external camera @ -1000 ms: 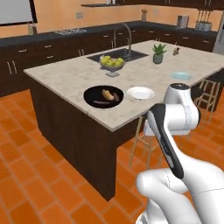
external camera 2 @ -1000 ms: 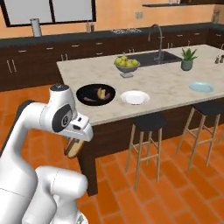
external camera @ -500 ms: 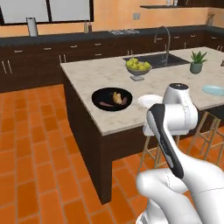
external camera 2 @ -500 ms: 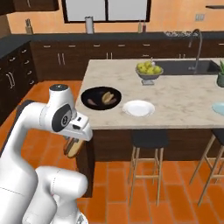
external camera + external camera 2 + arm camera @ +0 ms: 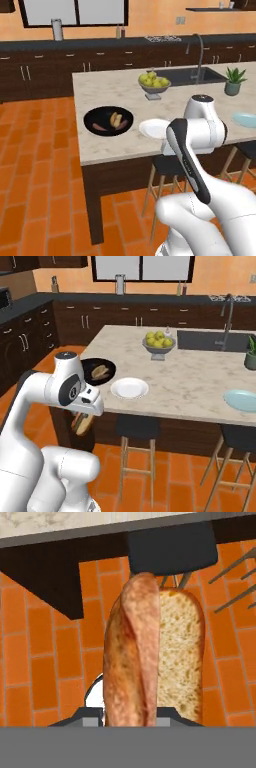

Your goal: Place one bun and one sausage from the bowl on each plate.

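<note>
My gripper is shut on the orange-brown bun, which stands up along the fingers with its cut side showing. In the right base view the bun hangs below counter height, under the hand, close to the island's side. The black bowl lies near the island's front edge and holds a yellowish-tan bun and a sausage. My arm partly covers the bowl in the right base view. Right of the bowl is the white plate. The pale blue plate lies far right.
A grey footed bowl of yellow-green fruit stands mid-counter beside the sink. A potted plant sits further right. Dark stools stand under the counter's overhang in front of me. The floor is orange tile.
The whole picture has shifted, so the base has driven along the island; the bowl and white plate now sit further left. The gripper stays shut on the bun.
</note>
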### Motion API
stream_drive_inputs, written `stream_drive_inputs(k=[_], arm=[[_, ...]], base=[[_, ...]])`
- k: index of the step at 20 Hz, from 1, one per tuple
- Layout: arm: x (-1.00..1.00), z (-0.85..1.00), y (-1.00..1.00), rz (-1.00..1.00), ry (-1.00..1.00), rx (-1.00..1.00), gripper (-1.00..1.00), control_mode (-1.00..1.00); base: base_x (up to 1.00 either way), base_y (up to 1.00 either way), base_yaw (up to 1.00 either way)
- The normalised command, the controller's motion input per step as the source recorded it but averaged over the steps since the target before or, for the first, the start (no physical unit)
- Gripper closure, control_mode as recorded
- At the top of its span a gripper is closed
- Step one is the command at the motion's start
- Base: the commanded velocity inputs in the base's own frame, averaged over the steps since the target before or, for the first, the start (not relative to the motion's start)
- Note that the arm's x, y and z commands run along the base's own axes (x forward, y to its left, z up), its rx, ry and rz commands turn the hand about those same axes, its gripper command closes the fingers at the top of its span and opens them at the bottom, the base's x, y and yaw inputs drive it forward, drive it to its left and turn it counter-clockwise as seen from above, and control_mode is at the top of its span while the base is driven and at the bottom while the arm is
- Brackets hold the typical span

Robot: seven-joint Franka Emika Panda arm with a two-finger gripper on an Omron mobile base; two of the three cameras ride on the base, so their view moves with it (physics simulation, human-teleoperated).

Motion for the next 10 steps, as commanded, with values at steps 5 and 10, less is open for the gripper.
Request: stream_drive_inputs(k=[5, 10], arm=[[0.0, 0.0, 0.0, 0.0, 0.0, 0.0, 1.0, 1.0], [0.0, 0.0, 0.0, 0.0, 0.0, 0.0, 1.0, 1.0]], base=[[0.82, -0.18, 0.04], [0.51, 0.12, -0.1]])
